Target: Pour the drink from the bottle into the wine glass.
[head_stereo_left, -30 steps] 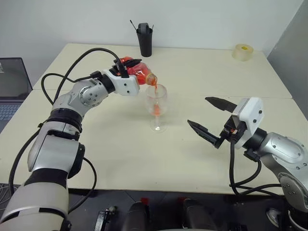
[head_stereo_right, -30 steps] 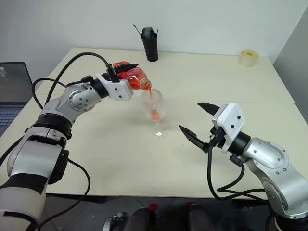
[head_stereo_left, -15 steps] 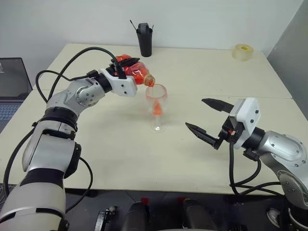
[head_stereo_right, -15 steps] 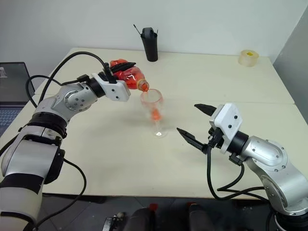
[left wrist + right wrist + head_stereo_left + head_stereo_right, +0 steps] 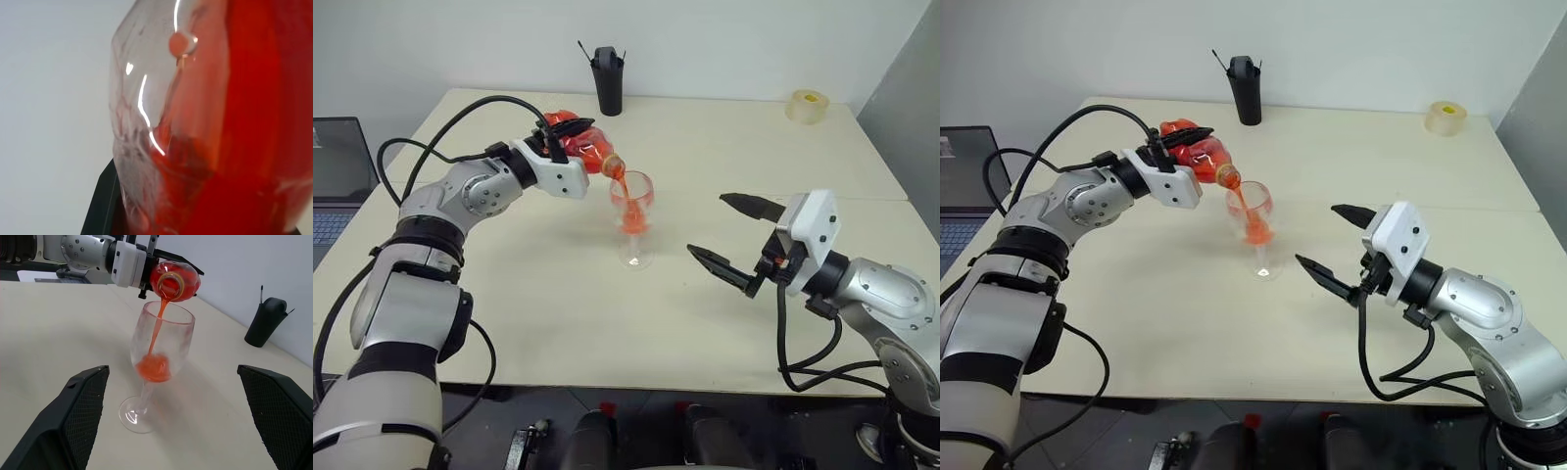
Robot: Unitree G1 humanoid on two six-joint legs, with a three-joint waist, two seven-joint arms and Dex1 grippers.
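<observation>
The left tool (image 5: 570, 132) is clamped on the bottle (image 5: 585, 149), holding it tipped over with its mouth just above the rim of the wine glass (image 5: 632, 217). A thin stream of the drink (image 5: 157, 337) runs from the mouth into the bowl, where a shallow red pool sits at the bottom; much of the liquid is in the bottle, as the left wrist view shows. The glass stands upright on the bench (image 5: 724, 157), near the middle. The right tool (image 5: 736, 241) hangs empty with its fingers spread wide, just beside the glass on its right and not touching it.

The pouring step is under way, with the glass far from full. The next move probably calls for keeping the mouth over the rim and tilting gently so the stream does not overshoot, then righting the bottle once the bowl has enough.

At the far edge stand a black cup (image 5: 608, 78) and a roll of tape (image 5: 808, 105).
</observation>
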